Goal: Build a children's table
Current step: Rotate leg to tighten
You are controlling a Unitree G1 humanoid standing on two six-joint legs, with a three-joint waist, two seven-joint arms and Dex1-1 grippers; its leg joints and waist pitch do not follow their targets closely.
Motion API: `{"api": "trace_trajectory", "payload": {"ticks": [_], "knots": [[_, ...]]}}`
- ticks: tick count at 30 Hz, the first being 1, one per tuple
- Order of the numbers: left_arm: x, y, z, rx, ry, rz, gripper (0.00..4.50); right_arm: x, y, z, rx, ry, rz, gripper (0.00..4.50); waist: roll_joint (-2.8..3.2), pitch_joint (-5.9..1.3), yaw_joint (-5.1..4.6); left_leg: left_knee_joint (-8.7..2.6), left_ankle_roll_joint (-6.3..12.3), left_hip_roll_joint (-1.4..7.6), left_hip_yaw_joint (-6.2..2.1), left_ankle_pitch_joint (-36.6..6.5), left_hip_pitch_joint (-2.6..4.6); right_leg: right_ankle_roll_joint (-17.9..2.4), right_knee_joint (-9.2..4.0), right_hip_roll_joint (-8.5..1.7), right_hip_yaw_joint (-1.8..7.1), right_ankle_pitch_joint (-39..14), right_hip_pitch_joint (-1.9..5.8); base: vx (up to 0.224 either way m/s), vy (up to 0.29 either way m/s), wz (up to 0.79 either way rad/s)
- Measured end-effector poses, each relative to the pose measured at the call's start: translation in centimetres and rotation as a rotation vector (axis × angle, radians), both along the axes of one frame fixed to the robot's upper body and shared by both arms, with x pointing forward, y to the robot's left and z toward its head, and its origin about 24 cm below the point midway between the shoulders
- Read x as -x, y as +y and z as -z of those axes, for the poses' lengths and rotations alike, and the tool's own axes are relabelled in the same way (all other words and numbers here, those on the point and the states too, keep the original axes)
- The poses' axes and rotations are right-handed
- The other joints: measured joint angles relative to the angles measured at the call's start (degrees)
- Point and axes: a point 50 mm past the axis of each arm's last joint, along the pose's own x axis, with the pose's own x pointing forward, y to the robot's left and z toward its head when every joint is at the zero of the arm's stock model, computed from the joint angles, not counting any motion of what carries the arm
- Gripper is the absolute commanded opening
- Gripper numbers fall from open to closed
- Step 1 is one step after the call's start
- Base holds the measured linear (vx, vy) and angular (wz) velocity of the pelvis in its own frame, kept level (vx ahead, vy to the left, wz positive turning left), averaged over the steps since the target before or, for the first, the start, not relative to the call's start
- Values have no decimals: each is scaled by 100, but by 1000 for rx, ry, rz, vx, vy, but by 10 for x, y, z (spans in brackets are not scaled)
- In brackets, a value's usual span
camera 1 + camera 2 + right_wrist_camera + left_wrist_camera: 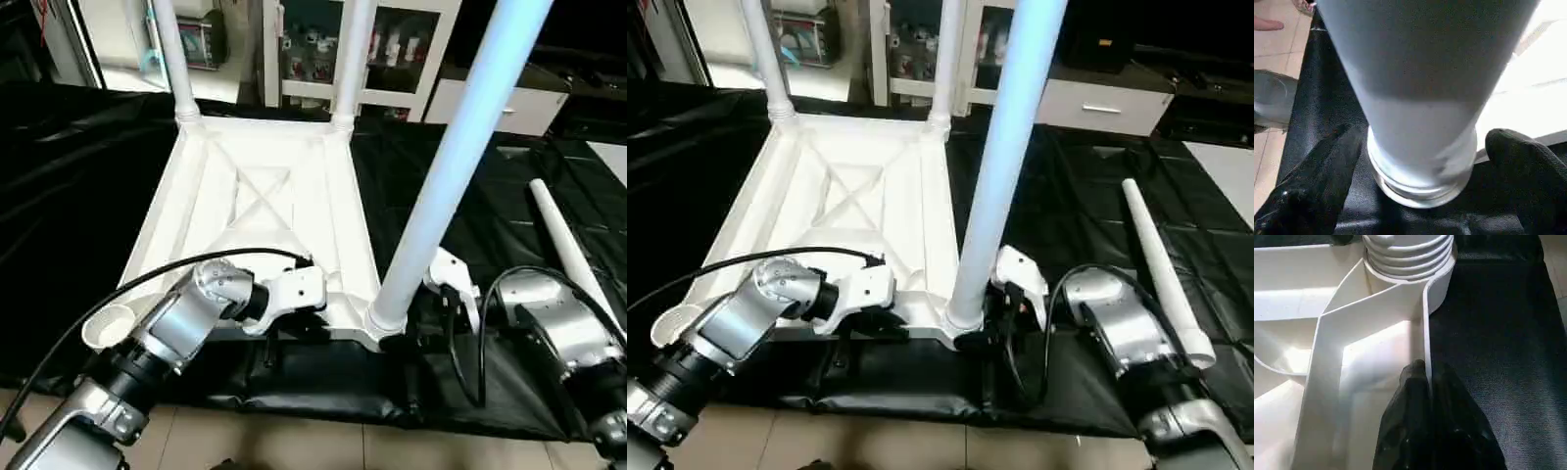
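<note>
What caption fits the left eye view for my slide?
Left gripper pinches tabletop rim; open right gripper flanks near-right leg; spare leg on mat.

The white leg [1420, 98] stood in its socket, the right gripper [1420, 171] wide open around its base, one black finger [1317, 186] on each side, black sheet [1327, 98] beneath.

Black sheet [460, 196] is covering the work surface, wrinkling in places, its front edge hanging over a tiled floor [294, 446]. White tabletop [260, 211] is lying upside down directly on the sheet, ribbed X-braced underside facing up, toward the left-centre. One loose tapered white leg [573, 259] is lying flat on the sheet well to the right of the tabletop, apart from it, its narrow end pointing away from the robot.
</note>
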Motion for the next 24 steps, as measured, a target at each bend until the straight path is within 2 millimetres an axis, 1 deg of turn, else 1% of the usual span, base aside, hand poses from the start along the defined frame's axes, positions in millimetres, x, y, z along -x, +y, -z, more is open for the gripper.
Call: {"api": "trace_trajectory", "payload": {"ticks": [1,2,4,6,9,10,11,13,16,20,24], "knots": [[0,0,0,0,0,0,0,0,0,0,-1,0,0,425,0,0,0,0,0,0,0,0,1,0,2,0,0,0,0,0,0,0],[0,0,0,-1,0,-1,0,0,1,0,-2,-1,0,402,0,0,-1,0,0,0,0,0,2,0,5,0,0,0,0,0,0,0],[0,0,0,-3,-1,-1,0,-1,1,1,-6,-3,-1,397,0,0,-2,1,0,1,0,0,3,0,10,0,0,0,0,0,0,0],[0,0,0,-4,-2,-1,0,-1,2,1,-11,-2,1,372,0,0,-3,1,0,1,0,0,4,1,14,0,0,0,0,0,0,0],[-1,1,0,-7,-3,-1,0,-1,2,2,-20,5,2,352,1,0,-6,2,0,1,0,0,5,0,16,0,0,0,0,0,0,0],[-1,1,0,-7,-3,-1,0,-1,2,3,-21,7,0,329,0,0,-6,2,0,1,0,0,5,0,16,0,0,0,0,0,0,0],[-1,1,0,-7,-3,-1,0,-1,2,3,-22,8,-2,320,0,0,-7,2,0,1,0,0,5,0,16,0,0,0,0,0,0,0],[-1,1,0,-8,-3,-1,0,-1,3,3,-24,11,-7,314,0,0,-7,2,-1,2,0,0,5,0,16,0,0,0,0,0,0,0],[-1,1,0,-8,-2,-1,0,0,3,3,-25,12,-10,286,0,0,-9,2,0,2,0,0,5,0,17,0,0,0,0,0,0,0],[-1,1,0,-10,-1,0,0,0,4,3,-28,12,-11,273,0,0,-9,2,-1,2,0,0,6,1,17,1,0,0,0,0,0,0],[-1,2,0,-11,2,1,0,0,5,3,-32,12,-15,272,-1,-1,-9,2,-1,3,0,0,6,1,17,1,0,-1,0,0,0,0]]}}
